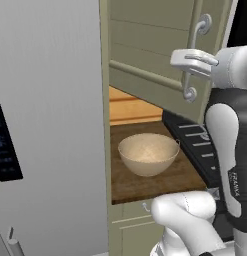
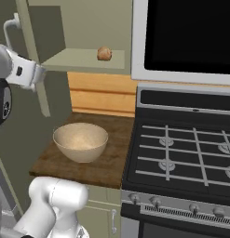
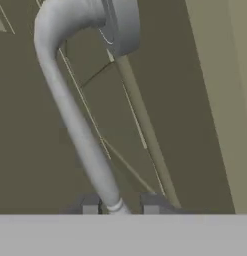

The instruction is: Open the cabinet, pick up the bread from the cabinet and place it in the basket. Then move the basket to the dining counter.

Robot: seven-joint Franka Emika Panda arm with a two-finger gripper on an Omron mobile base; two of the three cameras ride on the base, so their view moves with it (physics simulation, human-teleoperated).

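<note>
The cabinet point(image 1: 145, 55) door is swung open. In the hand view, the silver bar handle point(image 3: 75, 115) is seen passing between the two tips of the end effector point(image 3: 120, 205), which is open around it; the tips stand just beside the bar on either side. In the left base view, the end effector point(image 1: 187, 60) is seen at the handle point(image 1: 192, 60). The bread point(image 2: 104, 53), shown in the right base view, rests on the cabinet shelf point(image 2: 79, 60). The basket point(image 1: 148, 154) stands on the small brown desk point(image 1: 145, 182) beside the stove point(image 2: 181, 158).
</note>
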